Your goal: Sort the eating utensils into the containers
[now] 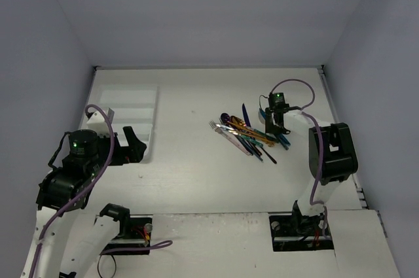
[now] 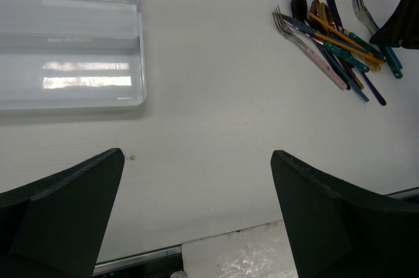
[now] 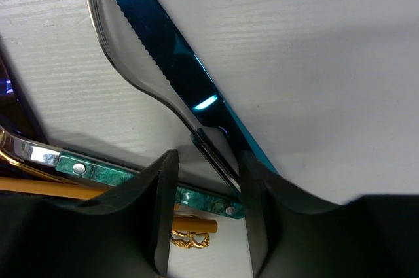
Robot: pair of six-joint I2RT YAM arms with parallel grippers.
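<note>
fork (image 3: 121,49) beside blue knife (image 3: 177,55), tines pointing away; my right fingers (image 3: 147,225) straddle its handle, apart; left fingers (image 2: 59,212) wide apart

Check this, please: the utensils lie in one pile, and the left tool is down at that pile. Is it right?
No: the right tool is down at that pile, as the top view shows. The left tool is beside the tray.
</note>
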